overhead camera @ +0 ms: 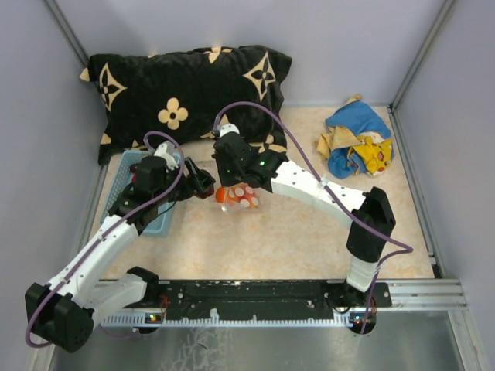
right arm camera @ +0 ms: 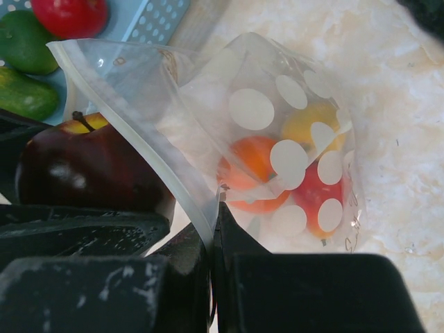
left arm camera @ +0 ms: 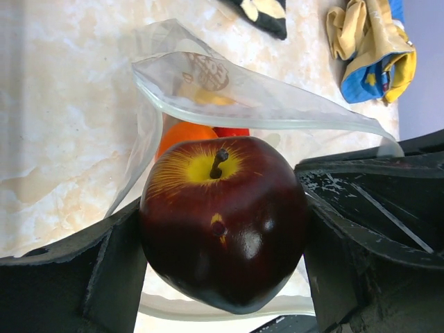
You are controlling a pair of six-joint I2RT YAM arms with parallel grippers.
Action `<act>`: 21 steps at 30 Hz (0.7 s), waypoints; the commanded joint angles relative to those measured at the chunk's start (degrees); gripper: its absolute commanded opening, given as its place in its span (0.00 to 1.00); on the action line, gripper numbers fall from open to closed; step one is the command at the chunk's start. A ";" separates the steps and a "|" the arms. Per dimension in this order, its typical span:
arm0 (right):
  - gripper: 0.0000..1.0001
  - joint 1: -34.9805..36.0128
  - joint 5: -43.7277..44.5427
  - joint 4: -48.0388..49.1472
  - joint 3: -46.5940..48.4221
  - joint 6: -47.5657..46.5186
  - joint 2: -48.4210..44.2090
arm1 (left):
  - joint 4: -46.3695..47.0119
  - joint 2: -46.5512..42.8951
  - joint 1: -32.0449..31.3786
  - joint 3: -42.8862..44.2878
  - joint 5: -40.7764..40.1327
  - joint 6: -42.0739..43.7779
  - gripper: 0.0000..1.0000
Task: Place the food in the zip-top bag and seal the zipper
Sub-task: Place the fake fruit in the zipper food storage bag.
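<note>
Apple point(left arm camera: 222, 208) sits clamped in the wide-spread jaws of your left gripper point(left arm camera: 220, 253) right at the mouth of the zip-top bag point(left arm camera: 229, 90), which gapes straight ahead of it while your right gripper point(right arm camera: 211, 232) pinches the zipper point(right arm camera: 132, 133) edge up, orange and red food point(right arm camera: 246, 163) already inside, blue basket point(right arm camera: 149, 21) off to its left.

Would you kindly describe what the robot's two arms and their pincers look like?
The left arm and right arm both have white links with black joints and bases, and a purple cable loops along each. The left pincer and right pincer are black, with flat, angular fingers scuffed white.
</note>
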 commanded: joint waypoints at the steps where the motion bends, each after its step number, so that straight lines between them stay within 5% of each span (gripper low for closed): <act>1: 0.00 0.49 -1.74 3.74 1.70 0.72 -2.97 | -0.77 0.83 -0.58 0.68 -2.82 1.29 0.75; 21: 0.00 0.51 -0.24 3.53 1.11 0.58 -2.65 | -6.09 -1.48 -0.68 7.58 -4.36 3.19 0.97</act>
